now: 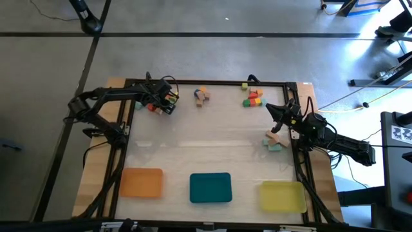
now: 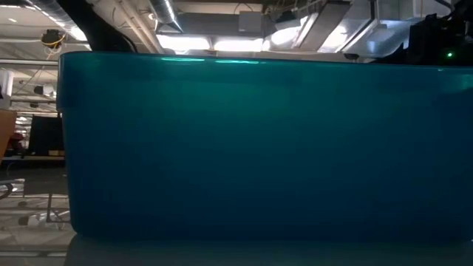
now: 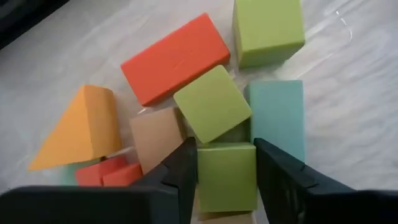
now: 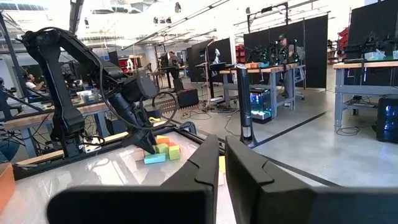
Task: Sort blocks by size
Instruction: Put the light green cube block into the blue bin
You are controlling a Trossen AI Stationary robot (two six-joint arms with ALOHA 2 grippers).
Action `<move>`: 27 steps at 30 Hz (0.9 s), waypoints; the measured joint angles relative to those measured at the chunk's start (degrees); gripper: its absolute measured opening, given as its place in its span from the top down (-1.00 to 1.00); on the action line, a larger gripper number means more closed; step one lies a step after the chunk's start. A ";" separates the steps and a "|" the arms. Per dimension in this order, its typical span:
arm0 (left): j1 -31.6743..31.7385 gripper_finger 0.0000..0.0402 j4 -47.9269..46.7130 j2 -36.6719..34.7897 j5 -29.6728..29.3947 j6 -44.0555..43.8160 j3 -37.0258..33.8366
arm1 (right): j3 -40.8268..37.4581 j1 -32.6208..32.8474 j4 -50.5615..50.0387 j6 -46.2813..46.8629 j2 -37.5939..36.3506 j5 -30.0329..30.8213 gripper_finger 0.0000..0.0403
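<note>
The step in hand looks like the pick of a single block from the far-left cluster: the left gripper is down in that pile, its two dark fingers standing on either side of a small lime-green wooden cube, close to its sides, though whether they have pinched it cannot be told. In the left wrist view that cube lies among its neighbours, a second lime-green cube touching it, a tan wooden cube just beside, a mint rectangular block, a long red-orange rectangular block, an orange wooden wedge and a third, larger green block. The next move probably calls for a firm squeeze and a straight lift so the touching blocks are not dragged along, then a carry to one of the flat trays at the near edge, the orange tray, teal tray or yellow tray, all of which look bare of blocks, so sorting appears barely begun. Other blocks sit in small groups at the far middle, far right and right edge. The right gripper waits closed and empty near the right-edge group.
</note>
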 joint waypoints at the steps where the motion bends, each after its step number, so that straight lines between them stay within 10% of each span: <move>1: 0.00 0.42 0.00 -0.36 -0.02 0.25 0.00 | 0.01 0.00 0.00 0.00 -0.01 0.00 0.86; 11: -4.97 0.32 -2.76 -5.97 -0.04 1.09 1.52 | 0.01 0.00 0.13 0.00 -0.01 0.00 0.86; 27: -31.57 0.31 5.49 -16.33 8.54 0.64 2.73 | -0.01 0.00 0.11 0.02 -0.01 0.35 0.86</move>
